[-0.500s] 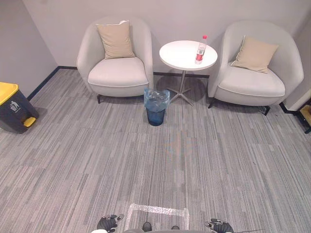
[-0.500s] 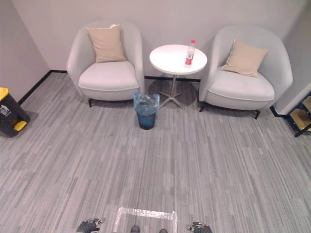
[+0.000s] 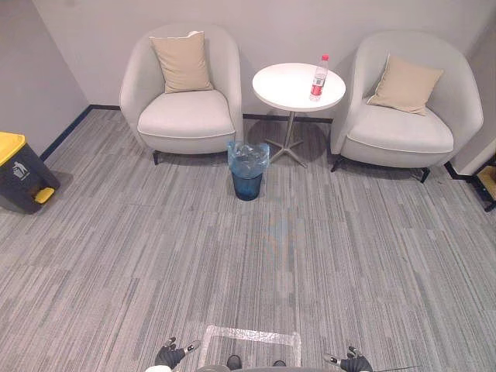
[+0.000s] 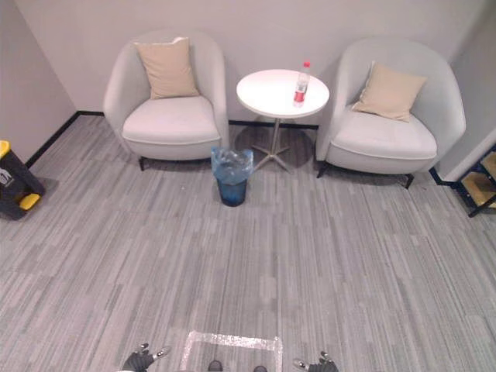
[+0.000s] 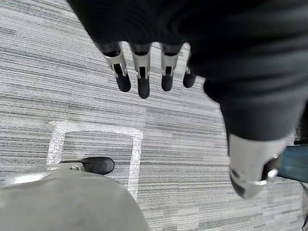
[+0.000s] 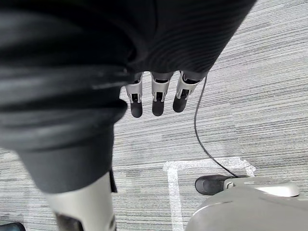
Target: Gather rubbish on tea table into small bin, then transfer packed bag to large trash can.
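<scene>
A pale grey, round-backed upholstered armchair [image 3: 186, 116] stood at eleven o'clock in the head view, with a tan square cushion [image 3: 182, 63] propped upright against its backrest. A matching pale grey armchair [image 3: 403, 132] stood at one o'clock, a second tan cushion [image 3: 404, 84] leaning in it on a tilt. Both chairs backed onto a plain light grey wall [image 3: 263, 19] edged by a dark skirting strip [image 3: 66, 133]. Grey striped carpet tiles [image 3: 271, 263] covered the floor, and at six o'clock a rectangle of pale tape [image 3: 252, 335] lay on them.
</scene>
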Robot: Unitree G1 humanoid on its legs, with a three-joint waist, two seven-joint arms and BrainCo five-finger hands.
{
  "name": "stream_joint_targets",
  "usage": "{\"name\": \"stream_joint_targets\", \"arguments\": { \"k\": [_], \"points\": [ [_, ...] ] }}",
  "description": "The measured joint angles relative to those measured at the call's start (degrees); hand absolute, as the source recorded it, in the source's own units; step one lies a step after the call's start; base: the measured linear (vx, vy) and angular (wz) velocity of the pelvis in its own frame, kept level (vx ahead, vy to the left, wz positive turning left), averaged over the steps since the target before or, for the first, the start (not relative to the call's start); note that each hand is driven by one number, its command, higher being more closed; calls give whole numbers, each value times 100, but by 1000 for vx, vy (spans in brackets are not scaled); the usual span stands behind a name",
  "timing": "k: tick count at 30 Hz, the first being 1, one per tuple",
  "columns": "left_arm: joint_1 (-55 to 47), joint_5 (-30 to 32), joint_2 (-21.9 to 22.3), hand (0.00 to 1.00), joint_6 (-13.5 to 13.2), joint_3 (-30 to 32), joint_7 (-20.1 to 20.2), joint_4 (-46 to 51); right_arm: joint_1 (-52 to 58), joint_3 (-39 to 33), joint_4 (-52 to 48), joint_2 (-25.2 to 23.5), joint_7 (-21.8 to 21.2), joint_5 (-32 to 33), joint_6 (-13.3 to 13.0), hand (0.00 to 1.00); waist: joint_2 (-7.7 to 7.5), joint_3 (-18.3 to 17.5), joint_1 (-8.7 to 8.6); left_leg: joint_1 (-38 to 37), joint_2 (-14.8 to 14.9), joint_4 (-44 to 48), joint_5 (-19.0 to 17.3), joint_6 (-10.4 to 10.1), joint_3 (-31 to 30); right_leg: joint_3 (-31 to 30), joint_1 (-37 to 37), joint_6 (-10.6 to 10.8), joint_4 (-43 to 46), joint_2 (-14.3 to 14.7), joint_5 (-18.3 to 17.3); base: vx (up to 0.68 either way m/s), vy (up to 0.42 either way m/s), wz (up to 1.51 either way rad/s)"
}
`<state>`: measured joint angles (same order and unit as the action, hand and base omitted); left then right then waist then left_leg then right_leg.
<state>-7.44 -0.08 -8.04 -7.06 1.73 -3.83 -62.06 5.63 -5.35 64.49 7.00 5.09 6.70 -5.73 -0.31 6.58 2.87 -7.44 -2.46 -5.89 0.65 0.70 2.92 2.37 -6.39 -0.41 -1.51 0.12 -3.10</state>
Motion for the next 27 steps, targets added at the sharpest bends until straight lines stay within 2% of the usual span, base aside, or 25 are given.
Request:
{"name": "stream_joint_targets", "arguments": {
  "k": [15, 18, 19, 22, 25, 26, 27],
  "points": [
    [10, 6, -50, 0, 4, -60, 6, -50, -7, 57, 0, 1, -25, 3, 1, 0, -49, -14, 24, 133, -1, 1, -61, 29, 370, -377, 222, 75, -85, 11, 99, -7, -8, -14],
    [40, 3, -61, 0, 18, -59, 6, -50, -38, 56, 0, 2, -27, 2, 8, 0, -64, 12, 25, 148, 11, 2, -108, 24, 523, -516, 298, 33, -63, 31, 158, 22, -4, -33],
    [62, -2, -63, 0, 18, -54, 5, -47, -99, 60, 0, 6, -27, 2, 10, 0, -74, 29, 58, 154, 52, 4, -157, 8, 739, -684, 431, 30, 36, 77, 152, 10, -7, -53],
    [93, -5, -102, 0, 32, -53, 5, -50, -207, 117, -15, -13, -29, -1, 9, 0, -96, 50, 20, 289, 90, 118, -227, -16, 890, -598, 666, 21, 230, 89, 70, 8, -28, -39],
    [201, -7, -89, 0, 34, -51, 4, -46, -201, 104, -33, 4, -32, 0, 7, 0, -71, 74, 17, 565, 182, 683, -545, -55, 870, -155, 680, 26, 235, 45, -7, 51, -63, 6],
    [231, -8, -70, 0, 29, -40, 5, -36, -168, 105, -35, 30, -34, 1, 4, 0, -17, 117, 44, 800, 338, 1439, -948, -121, 867, 49, 588, -41, 209, 79, -59, 61, -97, 3],
    [236, -7, -62, 0, 28, -39, 6, -33, -168, 104, -44, 40, -32, 2, 4, 0, 6, 131, 43, 899, 405, 1712, -1084, -161, 873, 68, 535, -63, 194, 112, -80, 84, -113, 8]
  ]
}}
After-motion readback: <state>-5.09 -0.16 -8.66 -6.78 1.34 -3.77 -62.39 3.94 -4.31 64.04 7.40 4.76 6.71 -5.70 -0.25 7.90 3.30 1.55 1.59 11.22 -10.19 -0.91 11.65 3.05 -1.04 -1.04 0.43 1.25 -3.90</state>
